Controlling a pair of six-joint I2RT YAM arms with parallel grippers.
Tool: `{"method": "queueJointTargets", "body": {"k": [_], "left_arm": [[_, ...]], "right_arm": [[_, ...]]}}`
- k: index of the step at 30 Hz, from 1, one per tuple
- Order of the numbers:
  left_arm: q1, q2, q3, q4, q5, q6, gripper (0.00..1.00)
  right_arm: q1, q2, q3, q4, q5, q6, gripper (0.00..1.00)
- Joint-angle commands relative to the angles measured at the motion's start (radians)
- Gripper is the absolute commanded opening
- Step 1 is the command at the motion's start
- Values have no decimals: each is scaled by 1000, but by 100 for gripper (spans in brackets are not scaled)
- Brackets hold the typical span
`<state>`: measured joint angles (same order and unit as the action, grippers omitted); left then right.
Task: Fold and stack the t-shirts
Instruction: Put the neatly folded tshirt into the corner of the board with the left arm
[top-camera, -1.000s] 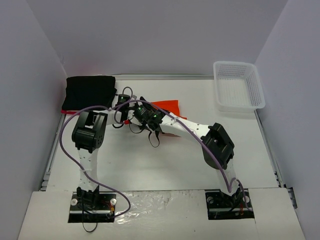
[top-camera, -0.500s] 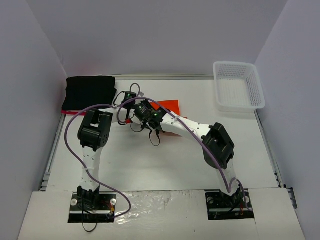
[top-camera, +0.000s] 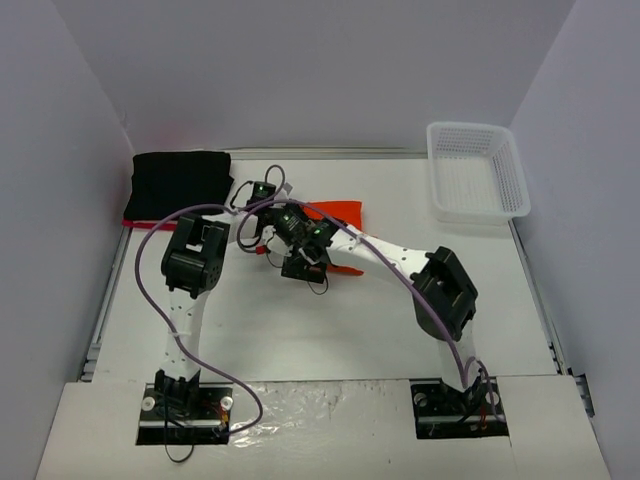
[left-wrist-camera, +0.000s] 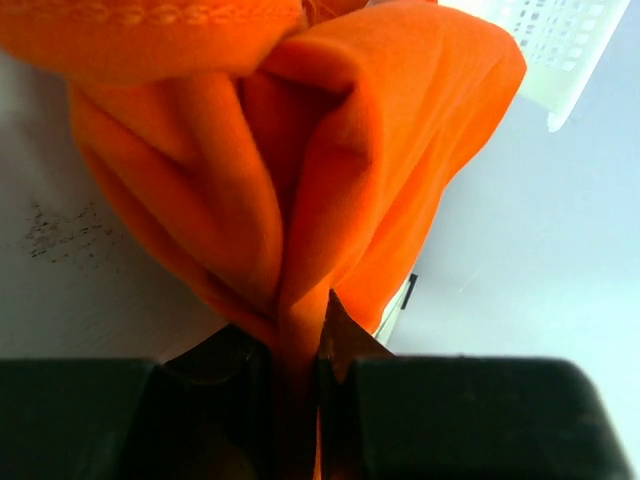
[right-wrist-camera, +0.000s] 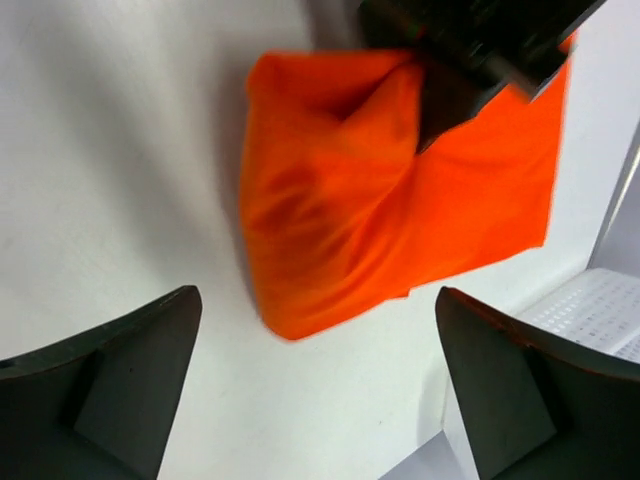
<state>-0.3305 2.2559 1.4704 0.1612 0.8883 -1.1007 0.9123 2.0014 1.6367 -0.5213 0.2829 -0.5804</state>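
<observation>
Folded orange t-shirt (right-wrist-camera: 380, 220) mid-table, bunched edge pinched in the closed left gripper (left-wrist-camera: 296, 400); right gripper (right-wrist-camera: 318, 310) spread wide and empty just above. Black t-shirt (top-camera: 182, 180) well apart toward the far-left corner (left arm nearer).

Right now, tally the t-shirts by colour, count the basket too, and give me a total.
orange t-shirt: 1
black t-shirt: 1
pink-red t-shirt: 1 (only an edge shows under the black one)
white mesh basket: 1
Total: 4
</observation>
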Motion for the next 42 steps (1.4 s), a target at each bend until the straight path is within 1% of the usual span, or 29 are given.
{"method": "queueJointTargets", "body": {"k": [1, 2, 3, 4, 5, 6, 7, 8, 9, 10, 11, 12, 14, 15, 18, 20, 21, 22, 23, 24, 25, 28, 32, 42], "left_arm": [[24, -30, 64, -96, 31, 85, 2], [31, -42, 67, -115, 28, 125, 2], [41, -48, 77, -133, 24, 148, 2], [59, -62, 82, -190, 18, 191, 2], [65, -65, 96, -257, 6, 232, 2], [70, -67, 163, -435, -40, 295, 2], [76, -64, 197, -503, -69, 417, 2], [77, -64, 226, -561, -90, 474, 2], [79, -67, 276, -615, -150, 525, 2], [80, -76, 294, -690, -179, 601, 3], [84, -79, 316, -728, -204, 639, 2], [84, -93, 353, -774, -272, 692, 2], [84, -114, 381, -796, -330, 742, 2], [84, -134, 411, -816, -382, 765, 2], [73, -163, 471, -879, -495, 910, 2], [65, -159, 554, -923, -613, 969, 2], [61, -130, 602, -1004, -656, 1037, 2], [56, -110, 710, -1047, -755, 1071, 2], [47, -96, 752, -1084, -802, 1096, 2], [45, -78, 783, -1118, -848, 1161, 2], [42, -78, 801, -1120, -929, 1186, 2], [38, -84, 814, -1111, -999, 1246, 2], [38, -76, 875, -1109, -1101, 1312, 2], [41, 4, 1085, -1166, -1166, 1389, 2]], "right_arm": [[-56, -211, -104, -74, -100, -31, 100], [-79, -251, -130, -81, -153, -35, 100], [-108, -333, -180, -85, -180, -33, 100], [-180, -375, -204, -104, -215, -42, 100], [-217, -451, -225, -117, -261, -55, 100], [-249, -485, -277, -118, -261, -62, 100], [-306, -536, -302, -120, -260, -61, 100], [-331, -558, -325, -120, -252, -61, 100], [-346, -573, -360, -118, -251, -53, 100], [-360, -584, -376, -120, -260, -36, 100], [-384, -601, -389, -118, -272, -29, 100], [-389, -604, -414, -117, -319, -23, 100], [-404, -602, -437, -106, -364, -12, 100], [-409, -598, -446, -102, -387, -9, 100], [-421, -566, -474, -85, -416, -1, 100], [-423, -530, -488, -80, -444, 2, 100], [-423, -518, -492, -77, -474, 5, 100], [-423, -492, -500, -77, -491, 7, 100], [-423, -477, -503, -75, -505, 11, 100], [-423, -464, -508, -74, -519, 13, 100], [-423, -440, -511, -71, -545, 11, 100], [-424, -397, -526, -63, -580, 13, 100], [-426, -366, -549, -45, -590, 14, 100], [-441, -339, -592, -19, -582, 21, 100]]}}
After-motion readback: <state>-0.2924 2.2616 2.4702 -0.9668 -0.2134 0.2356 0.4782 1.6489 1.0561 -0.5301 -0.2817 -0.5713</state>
